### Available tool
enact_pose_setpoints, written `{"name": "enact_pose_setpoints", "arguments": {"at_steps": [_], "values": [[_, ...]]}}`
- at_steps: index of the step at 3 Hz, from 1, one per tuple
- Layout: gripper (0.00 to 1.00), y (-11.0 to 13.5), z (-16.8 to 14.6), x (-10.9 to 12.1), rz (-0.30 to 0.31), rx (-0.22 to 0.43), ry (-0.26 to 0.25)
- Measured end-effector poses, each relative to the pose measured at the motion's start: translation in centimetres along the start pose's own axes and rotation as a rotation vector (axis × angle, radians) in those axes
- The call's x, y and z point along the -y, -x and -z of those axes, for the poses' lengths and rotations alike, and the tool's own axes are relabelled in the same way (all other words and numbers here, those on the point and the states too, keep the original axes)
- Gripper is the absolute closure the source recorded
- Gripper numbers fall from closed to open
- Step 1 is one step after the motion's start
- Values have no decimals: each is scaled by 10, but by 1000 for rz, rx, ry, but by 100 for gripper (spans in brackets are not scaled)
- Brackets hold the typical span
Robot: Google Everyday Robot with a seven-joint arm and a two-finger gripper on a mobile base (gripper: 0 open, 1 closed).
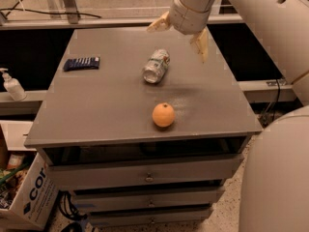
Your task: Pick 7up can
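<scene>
The 7up can (156, 66) lies on its side near the middle of the grey cabinet top (101, 105), one silver end facing me. My gripper (179, 35) hangs above and just behind the can, a little to its right. It is open and empty, with one pale finger (158, 23) at the left and the other finger (201, 44) at the right. It is not touching the can.
An orange (163, 114) sits on the cabinet top in front of the can. A flat dark blue packet (81, 63) lies at the back left. A soap dispenser (12, 85) stands on a ledge at the left. A cardboard box (26, 197) is on the floor.
</scene>
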State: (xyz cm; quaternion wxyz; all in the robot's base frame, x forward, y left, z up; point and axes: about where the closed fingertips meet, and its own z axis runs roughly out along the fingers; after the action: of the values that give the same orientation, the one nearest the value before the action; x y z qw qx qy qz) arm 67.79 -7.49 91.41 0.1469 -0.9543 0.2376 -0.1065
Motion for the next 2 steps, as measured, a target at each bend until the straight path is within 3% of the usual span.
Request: {"name": "enact_pose_setpoints", "arguments": {"at_steps": [2], "values": [[0, -22, -25, 5, 91, -107, -20]]}}
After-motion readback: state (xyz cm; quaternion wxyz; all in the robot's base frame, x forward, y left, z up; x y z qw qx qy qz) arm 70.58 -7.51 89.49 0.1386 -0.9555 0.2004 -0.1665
